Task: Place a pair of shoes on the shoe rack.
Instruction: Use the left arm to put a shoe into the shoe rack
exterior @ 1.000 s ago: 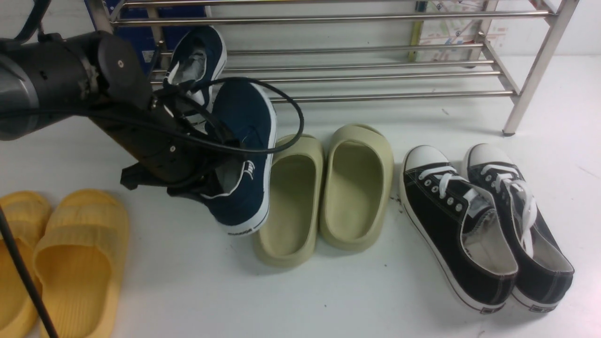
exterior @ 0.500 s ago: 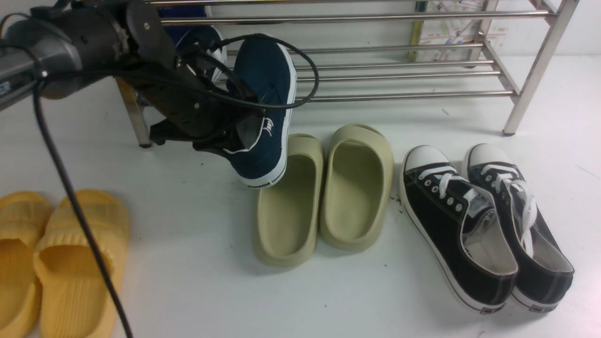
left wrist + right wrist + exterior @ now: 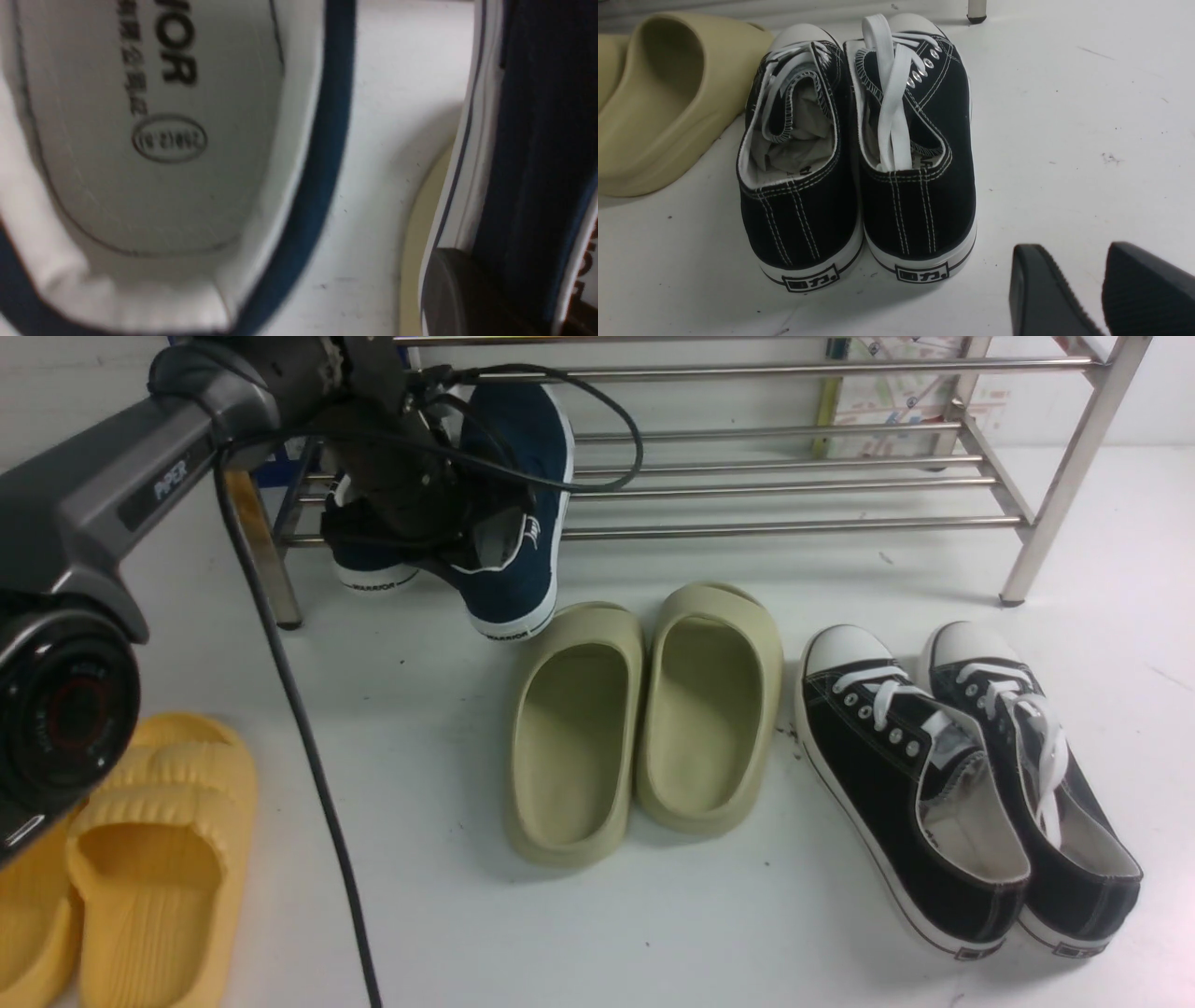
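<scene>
In the upper left of the front view, our left gripper (image 3: 476, 543) is pinching the side of the held navy sneaker (image 3: 518, 504), which hangs heel-down in front of the shoe rack (image 3: 794, 529). Just beside it, the second navy sneaker (image 3: 373, 577) sits at the lower shelf's end, partly hidden by our gripper, its white heel showing. We see the olive slides (image 3: 571, 747) near the middle of the frame on the white table (image 3: 373, 784), the black lace-up sneakers (image 3: 943, 803) at the right, and the yellow slippers (image 3: 159, 887) at the lower left. In the right wrist view, our right gripper (image 3: 1078, 266) has its fingers apart with bare table between them.
</scene>
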